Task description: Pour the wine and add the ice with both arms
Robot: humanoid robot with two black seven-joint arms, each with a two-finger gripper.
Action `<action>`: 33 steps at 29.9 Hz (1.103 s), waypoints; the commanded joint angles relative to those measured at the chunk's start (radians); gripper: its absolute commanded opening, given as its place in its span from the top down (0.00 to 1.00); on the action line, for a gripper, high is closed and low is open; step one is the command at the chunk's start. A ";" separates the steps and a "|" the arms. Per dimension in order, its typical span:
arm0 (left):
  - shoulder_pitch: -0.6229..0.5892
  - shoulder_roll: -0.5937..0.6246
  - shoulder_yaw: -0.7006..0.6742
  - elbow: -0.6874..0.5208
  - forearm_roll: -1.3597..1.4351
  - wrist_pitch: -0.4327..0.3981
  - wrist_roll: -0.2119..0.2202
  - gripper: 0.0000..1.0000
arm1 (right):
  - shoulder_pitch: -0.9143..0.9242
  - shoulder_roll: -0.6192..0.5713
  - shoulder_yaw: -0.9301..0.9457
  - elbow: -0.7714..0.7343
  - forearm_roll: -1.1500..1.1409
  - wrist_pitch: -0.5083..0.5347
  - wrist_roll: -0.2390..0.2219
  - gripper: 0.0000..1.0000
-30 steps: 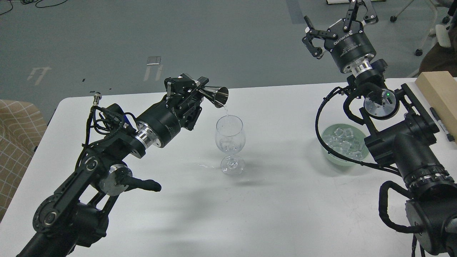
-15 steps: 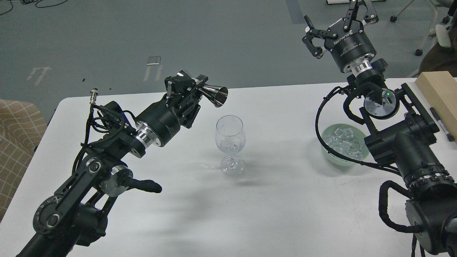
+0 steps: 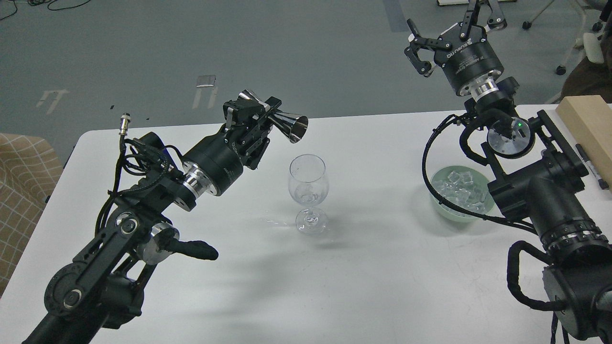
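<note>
Polished steel catches our eye first: a small double-ended measuring cup (image 3: 279,125) lies on its side in our left claw (image 3: 258,122), whose fingers are closed around its narrow waist; the cup's open mouth faces right and hangs above and just left of the wine glass (image 3: 308,191); the glass stands upright near the middle of the white table (image 3: 363,286), with a little clear content low in its bowl; a few wet spots (image 3: 272,221) glint on the table just left of its foot; our right claw (image 3: 452,28) is held high beyond the table's far edge, fingers spread wide with nothing between them; the ice (image 3: 464,190), many small clear cubes, sits in a pale green bowl (image 3: 442,210) on the right side of the table, partly hidden behind our right arm; a pale wooden block (image 3: 588,119) and a pen (image 3: 590,165) lie at the table's right edge
</note>
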 commanded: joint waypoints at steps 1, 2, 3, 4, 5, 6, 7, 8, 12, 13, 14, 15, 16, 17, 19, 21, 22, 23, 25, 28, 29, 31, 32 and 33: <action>0.002 0.000 -0.001 0.000 0.014 0.000 0.000 0.83 | 0.000 0.000 0.000 0.000 0.000 0.000 0.000 0.00; 0.002 0.000 -0.001 0.000 0.014 0.000 0.000 0.83 | 0.000 0.000 0.000 0.000 0.000 0.000 0.000 0.00; 0.002 -0.002 -0.001 0.000 0.014 0.000 0.000 0.83 | 0.000 0.000 0.000 -0.001 0.000 0.000 0.000 0.00; 0.002 -0.003 -0.003 0.000 0.013 0.000 0.001 0.83 | 0.000 0.000 0.000 0.000 0.000 0.000 0.000 0.00; 0.002 -0.005 -0.004 0.000 0.010 0.000 0.003 0.83 | 0.000 0.000 0.000 0.000 0.000 0.000 0.000 0.00; 0.002 -0.008 -0.012 0.000 0.004 0.000 0.009 0.83 | 0.000 0.000 0.000 -0.001 0.000 0.000 0.000 0.00; 0.003 -0.012 -0.015 0.000 0.000 0.000 0.012 0.83 | 0.000 0.000 0.000 -0.001 0.000 0.000 0.000 0.00; 0.003 -0.014 -0.017 0.000 -0.004 0.002 0.017 0.83 | 0.000 0.000 0.000 0.000 -0.002 0.000 0.000 0.00; 0.005 -0.015 -0.020 0.002 -0.106 0.014 0.035 0.83 | 0.000 0.000 -0.001 -0.001 0.000 0.000 0.000 0.00; 0.005 -0.009 -0.021 0.003 -0.156 0.026 0.047 0.83 | 0.000 0.000 -0.001 0.000 -0.002 0.000 0.000 0.00; 0.005 -0.008 -0.021 0.003 -0.179 0.034 0.052 0.83 | 0.000 0.000 -0.001 -0.001 -0.002 0.000 0.000 0.00; 0.005 -0.005 -0.021 0.003 -0.202 0.040 0.055 0.83 | 0.000 0.000 -0.001 -0.001 0.000 0.000 0.000 0.00; 0.005 -0.002 -0.026 0.005 -0.245 0.054 0.063 0.83 | 0.000 0.000 -0.001 -0.001 0.000 0.000 0.000 0.00; 0.005 -0.002 -0.030 0.005 -0.265 0.057 0.066 0.83 | 0.000 0.000 -0.001 -0.001 0.000 0.000 0.000 0.00; 0.006 -0.002 -0.052 0.008 -0.341 0.069 0.092 0.83 | 0.000 0.000 -0.003 -0.001 0.000 0.000 0.000 0.00; 0.008 -0.002 -0.063 0.012 -0.389 0.078 0.107 0.82 | 0.000 0.000 -0.003 -0.001 0.000 0.000 0.000 0.00; 0.013 -0.002 -0.072 0.015 -0.436 0.089 0.118 0.82 | 0.000 0.000 -0.003 -0.001 0.000 0.000 0.000 0.00; 0.014 -0.002 -0.076 0.015 -0.461 0.095 0.121 0.82 | 0.000 0.000 -0.005 -0.001 0.000 0.000 0.000 0.00; 0.019 -0.002 -0.087 0.015 -0.521 0.113 0.124 0.82 | 0.000 0.000 -0.005 -0.001 0.000 0.000 0.000 0.00; 0.022 0.000 -0.100 0.018 -0.579 0.126 0.130 0.82 | 0.000 0.000 -0.005 -0.001 -0.002 0.000 0.000 0.00; 0.029 0.000 -0.112 0.018 -0.595 0.130 0.130 0.82 | 0.000 0.000 -0.005 -0.001 0.000 0.000 0.000 0.00; 0.039 0.000 -0.133 0.023 -0.612 0.133 0.132 0.82 | 0.000 0.000 -0.005 -0.001 -0.002 0.000 -0.002 0.00; 0.043 0.000 -0.150 0.031 -0.625 0.135 0.138 0.82 | 0.000 0.000 -0.005 -0.001 0.000 0.000 -0.002 0.00; 0.048 0.000 -0.168 0.032 -0.644 0.138 0.147 0.82 | 0.000 0.000 -0.005 -0.001 0.000 0.000 -0.002 0.00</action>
